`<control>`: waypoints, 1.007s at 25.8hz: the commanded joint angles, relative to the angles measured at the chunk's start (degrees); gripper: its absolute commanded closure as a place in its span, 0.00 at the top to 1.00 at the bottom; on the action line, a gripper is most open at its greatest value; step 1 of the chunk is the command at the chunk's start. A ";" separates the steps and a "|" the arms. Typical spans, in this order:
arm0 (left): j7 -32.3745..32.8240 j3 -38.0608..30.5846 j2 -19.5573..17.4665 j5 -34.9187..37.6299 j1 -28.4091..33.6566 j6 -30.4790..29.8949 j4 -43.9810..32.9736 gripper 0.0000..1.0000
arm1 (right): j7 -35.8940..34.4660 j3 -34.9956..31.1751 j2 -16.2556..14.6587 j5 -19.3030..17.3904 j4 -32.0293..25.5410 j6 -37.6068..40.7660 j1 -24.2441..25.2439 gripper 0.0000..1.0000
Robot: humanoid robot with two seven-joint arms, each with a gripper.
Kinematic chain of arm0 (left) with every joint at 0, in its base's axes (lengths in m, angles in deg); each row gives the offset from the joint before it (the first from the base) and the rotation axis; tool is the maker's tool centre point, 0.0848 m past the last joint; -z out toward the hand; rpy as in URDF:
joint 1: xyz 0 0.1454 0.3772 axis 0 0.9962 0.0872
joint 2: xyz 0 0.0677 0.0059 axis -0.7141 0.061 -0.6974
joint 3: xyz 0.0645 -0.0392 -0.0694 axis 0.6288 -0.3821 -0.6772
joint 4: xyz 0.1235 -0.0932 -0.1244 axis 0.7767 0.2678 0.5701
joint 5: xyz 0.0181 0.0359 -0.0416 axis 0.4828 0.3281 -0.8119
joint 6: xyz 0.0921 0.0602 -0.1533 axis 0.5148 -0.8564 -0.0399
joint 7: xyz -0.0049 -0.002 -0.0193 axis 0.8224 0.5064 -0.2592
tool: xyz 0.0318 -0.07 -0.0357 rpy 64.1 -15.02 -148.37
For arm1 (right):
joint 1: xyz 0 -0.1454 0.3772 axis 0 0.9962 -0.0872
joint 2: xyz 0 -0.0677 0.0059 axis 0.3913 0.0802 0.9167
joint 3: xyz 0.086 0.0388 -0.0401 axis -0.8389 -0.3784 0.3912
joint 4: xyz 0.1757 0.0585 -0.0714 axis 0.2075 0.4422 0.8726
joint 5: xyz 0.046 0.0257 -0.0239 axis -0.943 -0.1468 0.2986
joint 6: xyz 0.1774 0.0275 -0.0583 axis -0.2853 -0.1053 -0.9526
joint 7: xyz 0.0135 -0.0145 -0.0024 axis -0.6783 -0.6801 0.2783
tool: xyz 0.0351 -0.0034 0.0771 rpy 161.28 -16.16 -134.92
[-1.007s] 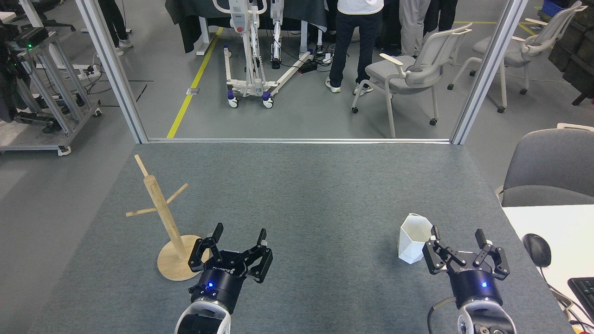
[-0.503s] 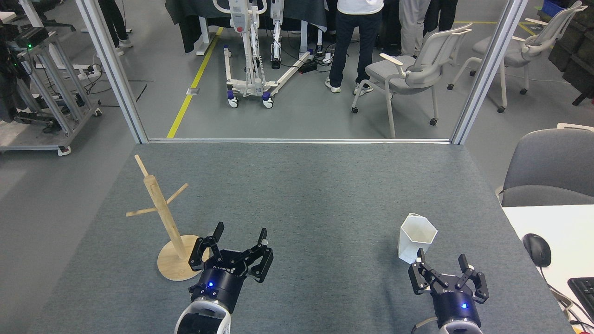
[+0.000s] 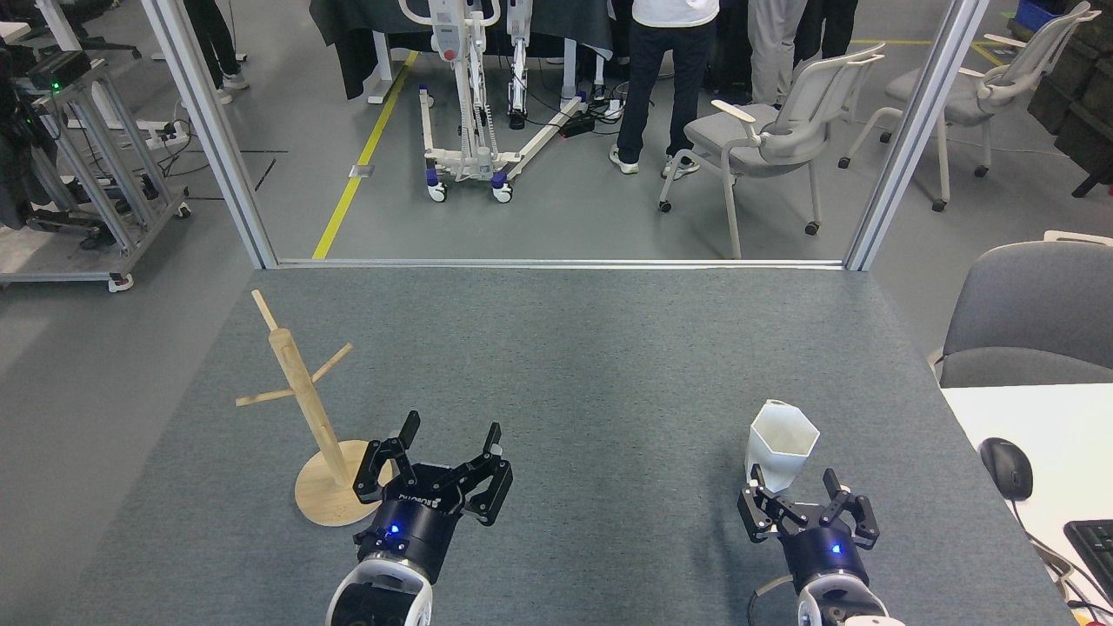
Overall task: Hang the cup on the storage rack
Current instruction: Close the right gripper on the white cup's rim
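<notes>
The white faceted cup [image 3: 781, 445] stands upright on the grey table [image 3: 574, 365] at the right, rim up. Just in front of it is my right gripper [image 3: 793, 477], open, its fingertips close to the cup's base and holding nothing. The wooden storage rack [image 3: 304, 409] stands at the left on its round base, with thin pegs angled off the post. My left gripper [image 3: 450, 431] is open and empty, right beside the rack's base, one finger overlapping the disc's edge.
A white desk [image 3: 1035, 452] with a black mouse [image 3: 1005, 468] and a keyboard corner [image 3: 1091, 543] adjoins the table at the right, and a grey chair [image 3: 1026, 313] stands behind it. Beyond the table's far edge are metal posts, chairs, and standing people.
My right gripper has come down and shifted left, from beside the cup to just in front of it. The cup, the rack and the left gripper have not moved.
</notes>
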 commanded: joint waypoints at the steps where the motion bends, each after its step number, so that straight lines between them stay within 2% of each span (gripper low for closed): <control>1: -0.14 -0.07 -0.06 0.00 -0.15 0.03 0.00 1.00 | 0.08 0.90 -0.10 0.00 2.63 -0.17 -2.26 1.00; 16: -0.14 0.28 0.20 0.00 0.55 -0.06 -1.31 1.00 | 0.17 1.34 -0.01 0.00 10.63 0.27 -10.43 1.00; 26: -0.14 0.28 0.03 0.09 0.47 -0.06 -1.40 1.00 | 0.17 2.66 0.08 -0.09 12.74 0.35 -11.58 1.00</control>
